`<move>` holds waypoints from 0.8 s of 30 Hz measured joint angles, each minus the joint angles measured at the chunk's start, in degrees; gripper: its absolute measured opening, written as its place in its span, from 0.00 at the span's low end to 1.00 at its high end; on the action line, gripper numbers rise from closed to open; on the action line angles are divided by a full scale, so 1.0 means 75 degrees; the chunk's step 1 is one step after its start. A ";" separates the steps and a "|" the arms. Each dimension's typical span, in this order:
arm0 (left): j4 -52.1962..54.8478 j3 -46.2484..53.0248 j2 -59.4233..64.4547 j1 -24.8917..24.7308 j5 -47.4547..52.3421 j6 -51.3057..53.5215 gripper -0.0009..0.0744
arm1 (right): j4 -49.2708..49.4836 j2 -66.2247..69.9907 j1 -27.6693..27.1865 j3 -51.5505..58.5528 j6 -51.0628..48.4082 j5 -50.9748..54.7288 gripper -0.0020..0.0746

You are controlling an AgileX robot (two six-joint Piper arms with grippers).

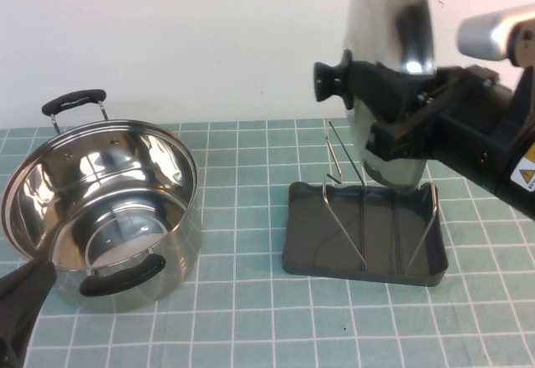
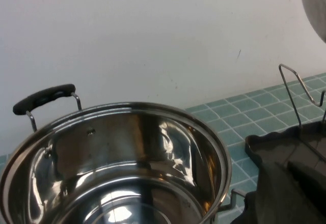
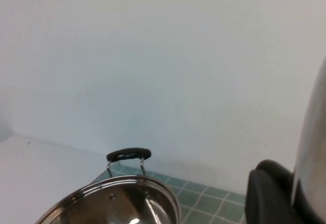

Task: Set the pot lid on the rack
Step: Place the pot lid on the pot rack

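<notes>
The pot lid (image 1: 391, 25) is held upright on edge in the air, its black knob (image 1: 328, 81) pointing left. My right gripper (image 1: 386, 99) is shut on the lid, with the lid's lower edge just above the back of the rack (image 1: 364, 247). The rack is a dark grey tray with silver wire loops (image 1: 338, 155). In the right wrist view a black finger (image 3: 267, 196) presses against the shiny lid (image 3: 311, 158). My left gripper (image 1: 18, 305) is raised at the near left, beside the pot's near handle.
The deep steel pot (image 1: 100, 205) with two black handles stands open at the left on the green tiled mat (image 1: 242, 318). It fills the left wrist view (image 2: 117, 163), where the rack's edge (image 2: 260, 145) also shows. A white wall is behind.
</notes>
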 joint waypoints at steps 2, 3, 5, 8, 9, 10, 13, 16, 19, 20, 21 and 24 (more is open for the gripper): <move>0.0000 0.0030 0.0000 0.0000 0.0000 -0.0017 0.01 | 0.0792 0.0017 0.0000 0.0252 -0.0254 -0.0342 0.18; 0.0004 0.0030 0.0000 0.0000 0.0000 -0.0017 0.01 | 0.1188 0.0035 0.0000 0.0400 -0.0327 -0.0526 0.18; 0.0004 0.0043 0.0000 0.0000 0.0000 -0.0028 0.01 | 0.1715 0.0115 0.0000 0.0652 -0.0403 -0.0783 0.18; 0.0004 0.0043 0.0000 0.0000 0.0000 -0.0034 0.01 | 0.1888 0.0340 0.0000 0.0861 -0.0384 -0.0995 0.18; 0.0004 0.0043 0.0000 0.0000 0.0000 -0.0046 0.01 | 0.1888 0.0447 0.0000 0.0896 -0.0374 -0.1055 0.18; 0.0004 0.0043 0.0000 0.0000 0.0000 -0.0065 0.01 | 0.1888 0.0565 0.0000 0.0908 -0.0368 -0.1110 0.18; 0.0004 0.0043 0.0000 0.0000 0.0029 -0.0081 0.01 | 0.1888 0.0914 0.0000 0.0908 -0.0149 -0.1513 0.18; 0.0004 0.0043 0.0000 0.0000 0.0157 -0.0086 0.01 | 0.1874 0.1301 0.0000 0.0908 0.0229 -0.2103 0.18; 0.0004 0.0061 0.0000 0.0000 0.0306 -0.0103 0.01 | 0.1726 0.1653 0.0000 0.0908 0.0403 -0.2534 0.18; 0.0004 0.0061 0.0000 0.0000 0.0322 -0.0116 0.01 | 0.1663 0.1739 0.0000 0.0908 0.0403 -0.2603 0.18; 0.0004 0.0064 0.0000 0.0000 0.0322 -0.0134 0.01 | 0.1592 0.1793 0.0000 0.0908 0.0403 -0.2638 0.18; -0.0010 0.0064 0.0000 0.0000 0.0334 -0.0201 0.01 | 0.1351 0.1927 0.0000 0.0908 0.0371 -0.2650 0.18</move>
